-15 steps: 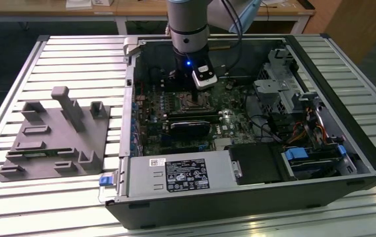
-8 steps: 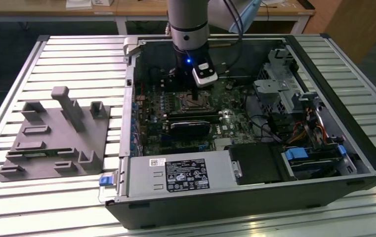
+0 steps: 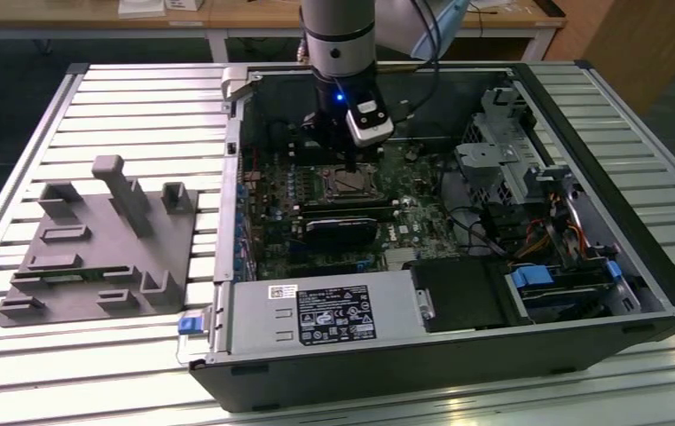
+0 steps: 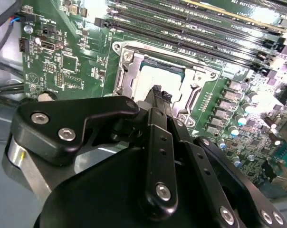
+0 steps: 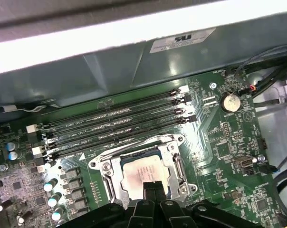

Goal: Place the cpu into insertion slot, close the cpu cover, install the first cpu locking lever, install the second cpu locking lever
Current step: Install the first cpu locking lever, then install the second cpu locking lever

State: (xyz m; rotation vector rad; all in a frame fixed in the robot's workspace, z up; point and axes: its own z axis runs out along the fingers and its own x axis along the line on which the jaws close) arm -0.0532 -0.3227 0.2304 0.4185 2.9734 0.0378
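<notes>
One cpu lies flat, squared in insertion slot.

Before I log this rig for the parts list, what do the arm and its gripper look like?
The arm is a silver-grey cylinder ringed by dark bands, with a small blue light lower down and a white and black camera box clipped beside it. Black cables trail behind. The gripper is matte black, its linkages fastened with silver screws.
</notes>
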